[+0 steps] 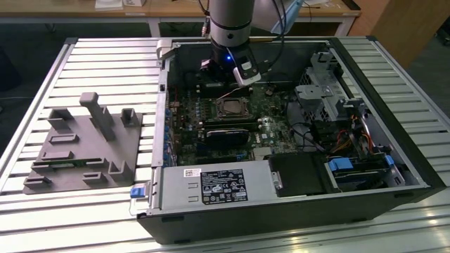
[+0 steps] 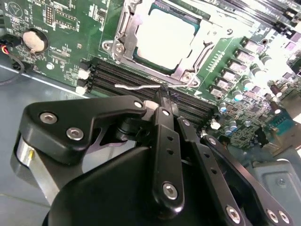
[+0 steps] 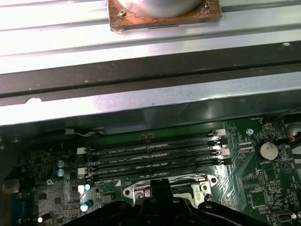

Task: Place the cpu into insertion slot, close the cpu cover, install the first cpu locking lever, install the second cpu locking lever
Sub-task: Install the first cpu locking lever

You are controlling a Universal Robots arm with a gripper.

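The cpu (image 2: 164, 35) lies silvery and flat in the insertion slot (image 1: 231, 109) on the green board. The cpu cover (image 2: 124, 33), a thin metal frame, lies down around it. A thin wire locking lever (image 2: 136, 86) runs along the slot's edge over the nearest memory slot. My gripper (image 2: 162, 92) is shut, its black fingertips meeting right at this lever's wire and touching it. In the exterior view the gripper (image 1: 237, 79) hangs inside the open case, just beyond the slot. In the first wrist view the black fingers (image 3: 160, 190) cover the slot's middle.
Long black memory slots (image 3: 150, 155) lie beside the socket. A coin battery (image 2: 35, 41) sits on the board. The case holds a power supply (image 1: 214, 185) and a drive cage (image 1: 323, 95). A grey fixture (image 1: 84, 142) stands on the slatted table at the exterior view's left.
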